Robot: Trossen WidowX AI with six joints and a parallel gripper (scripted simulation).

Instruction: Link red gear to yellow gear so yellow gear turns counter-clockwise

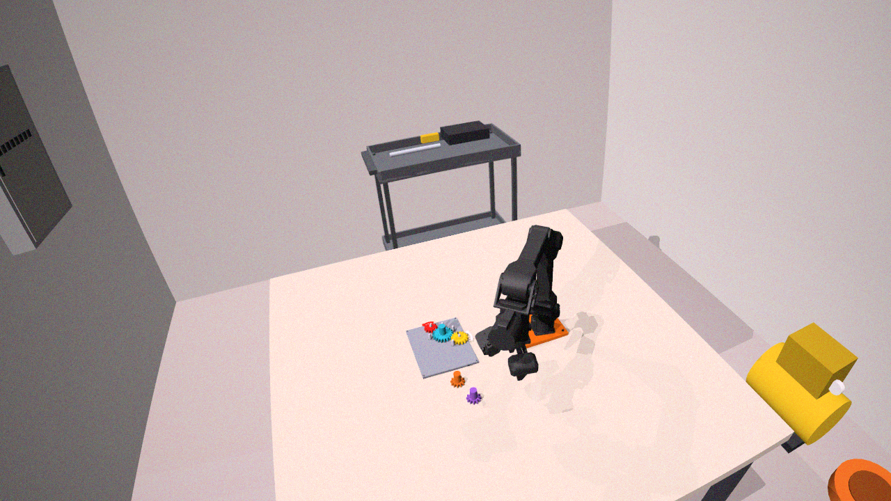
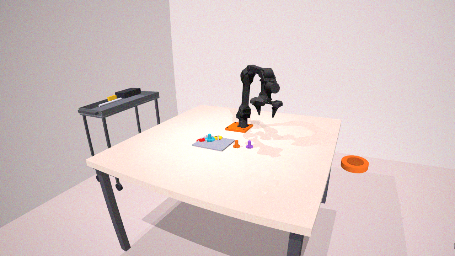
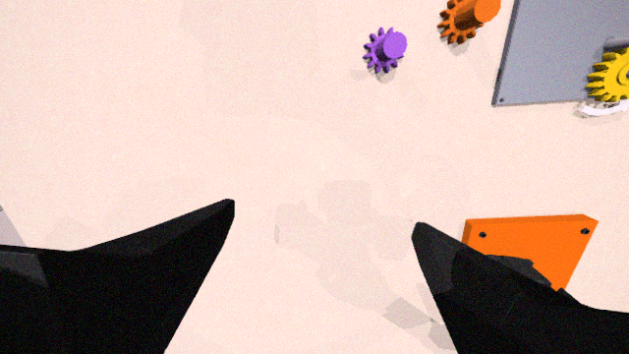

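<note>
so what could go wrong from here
The teal gear appears to bridge the red gear and yellow gear; if it isn't fully seated, it might slip out of mesh.
The open gripper is near the board, so a low sweep that way could knock the yellow gear.

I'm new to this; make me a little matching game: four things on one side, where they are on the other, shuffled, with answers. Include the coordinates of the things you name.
1. Teal gear (image 1: pixel 442 335) (image 2: pixel 209 139)
2. Purple gear (image 1: pixel 473 396) (image 2: pixel 249 145) (image 3: pixel 385 50)
3. Gripper (image 1: pixel 507 367) (image 2: pixel 266 116) (image 3: pixel 325 218)
4. Black box (image 1: pixel 464 131) (image 2: pixel 127 92)

A. On the cart
B. Between red and yellow gears
C. In the air, open
D. On the table

1-B, 2-D, 3-C, 4-A
</note>
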